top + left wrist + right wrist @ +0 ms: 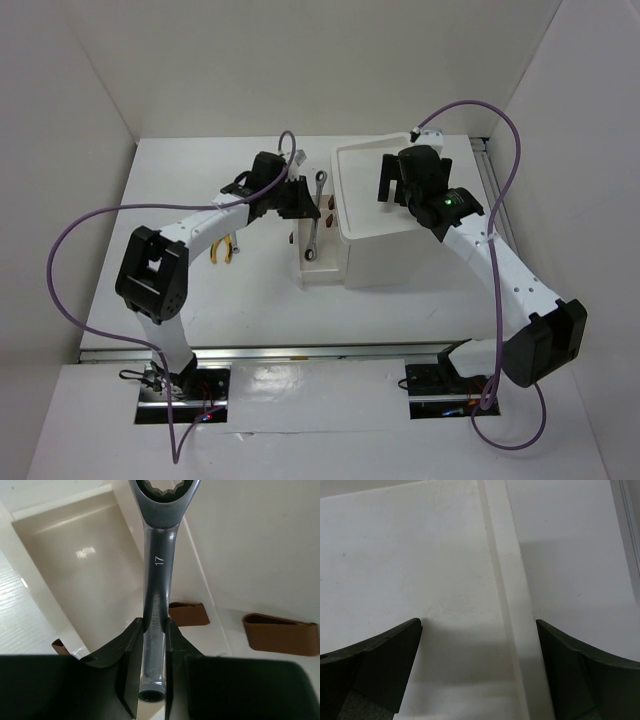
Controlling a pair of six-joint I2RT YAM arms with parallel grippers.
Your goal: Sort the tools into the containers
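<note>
One wrench [159, 570] sits clamped in the left gripper [152, 630], shaft pointing straight ahead. Drawer [85, 575] lies below, leftward.

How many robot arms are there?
2. The left arm reaches toward the open drawer, its pincer gripping a wrench. The right arm reaches over the white box. None seems hidden.
</note>
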